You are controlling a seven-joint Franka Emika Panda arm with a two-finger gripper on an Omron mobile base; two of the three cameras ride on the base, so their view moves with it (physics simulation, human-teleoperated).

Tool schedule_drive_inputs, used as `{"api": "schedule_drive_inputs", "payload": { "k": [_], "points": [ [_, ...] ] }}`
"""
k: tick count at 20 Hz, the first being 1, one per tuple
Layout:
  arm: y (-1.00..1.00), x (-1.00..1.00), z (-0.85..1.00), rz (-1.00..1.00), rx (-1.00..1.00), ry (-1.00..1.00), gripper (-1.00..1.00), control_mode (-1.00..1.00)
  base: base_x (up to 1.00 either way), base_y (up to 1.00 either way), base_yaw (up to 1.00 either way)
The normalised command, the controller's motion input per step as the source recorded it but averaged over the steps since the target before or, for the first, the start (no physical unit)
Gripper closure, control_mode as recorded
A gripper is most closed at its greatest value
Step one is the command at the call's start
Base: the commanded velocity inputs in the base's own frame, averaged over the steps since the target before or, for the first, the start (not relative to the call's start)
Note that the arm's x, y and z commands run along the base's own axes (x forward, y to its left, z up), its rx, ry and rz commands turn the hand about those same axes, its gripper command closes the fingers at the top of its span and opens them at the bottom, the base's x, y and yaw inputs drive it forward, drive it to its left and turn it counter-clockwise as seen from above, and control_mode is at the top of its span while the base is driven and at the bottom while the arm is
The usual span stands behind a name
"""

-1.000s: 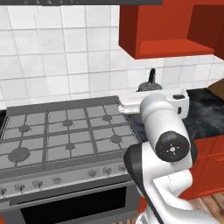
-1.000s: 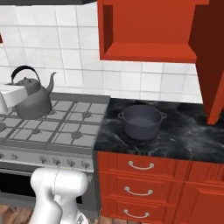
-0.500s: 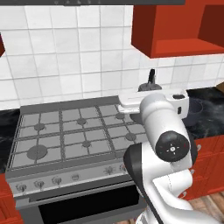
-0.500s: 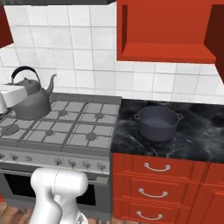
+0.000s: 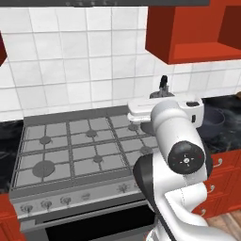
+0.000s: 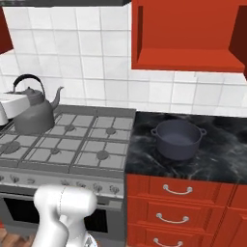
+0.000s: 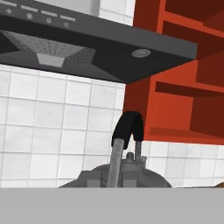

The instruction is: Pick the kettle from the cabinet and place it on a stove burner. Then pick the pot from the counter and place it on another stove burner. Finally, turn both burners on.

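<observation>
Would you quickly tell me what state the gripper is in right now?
Gripper: holding the kettle; its fingers grip the handle, and the kettle hangs over the stove.

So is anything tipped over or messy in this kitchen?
Nothing stands out. The kettle is held upright above the stove, the pot sits upright on the counter, and nothing is spilled.

The base has driven left along the stove (image 6: 72,140), so both base views shifted: the pot (image 6: 177,139) and cabinet (image 6: 185,36) now appear further right. The kettle (image 6: 33,112) keeps its place beside the arm.
</observation>
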Motion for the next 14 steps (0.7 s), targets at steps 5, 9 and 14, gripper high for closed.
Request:
{"api": "schedule_drive_inputs", "payload": {
  "k": [5, 9, 14],
  "points": [
    [0.0, 0.0, 0.0, 0.0, 0.0, 0.0, 1.0, 1.0, 0.42, 0.25, -0.02],
    [0.0, 0.0, 0.0, 0.0, 0.0, 0.0, 1.0, 1.0, 0.42, 0.22, -0.02],
    [0.0, 0.0, 0.0, 0.0, 0.0, 0.0, 1.0, 1.0, 0.39, 0.18, -0.01]
  ]
}}
